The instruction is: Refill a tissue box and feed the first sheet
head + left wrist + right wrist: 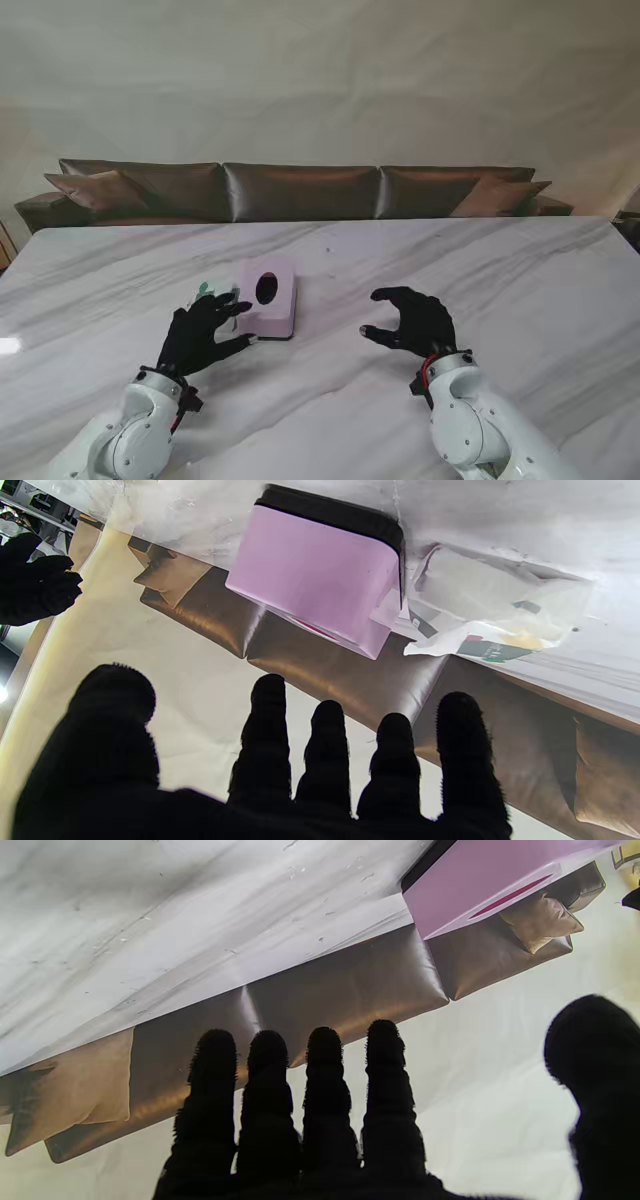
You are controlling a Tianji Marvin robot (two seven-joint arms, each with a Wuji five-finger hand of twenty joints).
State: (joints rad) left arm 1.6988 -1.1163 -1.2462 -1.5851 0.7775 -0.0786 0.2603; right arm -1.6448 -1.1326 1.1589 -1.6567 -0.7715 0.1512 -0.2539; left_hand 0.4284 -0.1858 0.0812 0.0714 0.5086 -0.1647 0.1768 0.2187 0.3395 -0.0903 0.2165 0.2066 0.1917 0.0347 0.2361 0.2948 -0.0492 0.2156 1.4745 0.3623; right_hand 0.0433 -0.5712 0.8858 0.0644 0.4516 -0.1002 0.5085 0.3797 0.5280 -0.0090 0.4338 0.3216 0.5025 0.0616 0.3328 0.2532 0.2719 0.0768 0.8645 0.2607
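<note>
Both forearms are rising nearest the camera, and my fingers are spreading loose on each side, gripping nothing. Left hand (205,332) is hovering just beside the pink tissue box (268,296), its fingers reaching over the soft plastic tissue pack (492,611) lying against the box's left side. Right hand (415,320) is waiting well apart above the marble surface (520,270). I'm judging the pack light, squashy and slippery in its film, so pinching across its long edges seems safest; the box looks stiff but light, likely sliding unless braced.
</note>
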